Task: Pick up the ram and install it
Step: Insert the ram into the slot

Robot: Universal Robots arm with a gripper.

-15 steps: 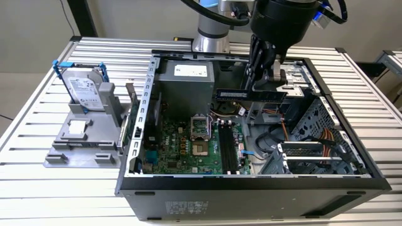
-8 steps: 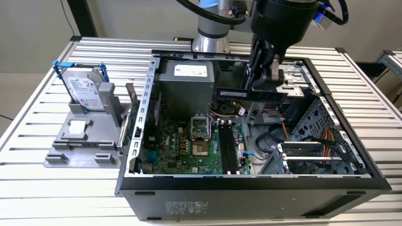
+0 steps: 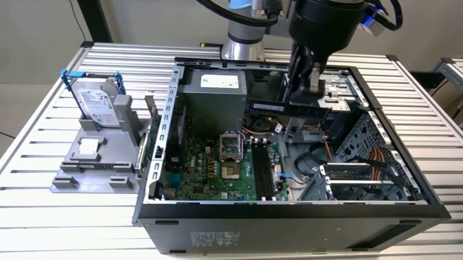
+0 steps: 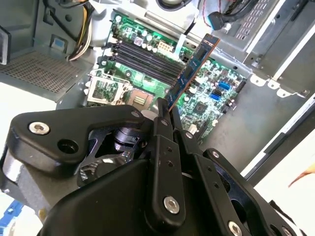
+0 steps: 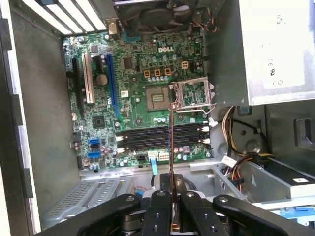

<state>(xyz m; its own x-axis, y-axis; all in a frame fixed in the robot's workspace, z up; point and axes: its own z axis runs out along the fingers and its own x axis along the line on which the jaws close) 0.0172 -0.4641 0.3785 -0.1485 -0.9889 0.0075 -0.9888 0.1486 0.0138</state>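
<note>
The end effector is clamped around the middle of the ram, holding the stick level in the air above the open computer case on the counter. In the first wrist view the ram hangs edge-on over the motherboard, crossing its dark memory slots.

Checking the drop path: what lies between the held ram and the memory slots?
Nothing: in the first wrist view the ram hangs over bare memory slots.
</note>
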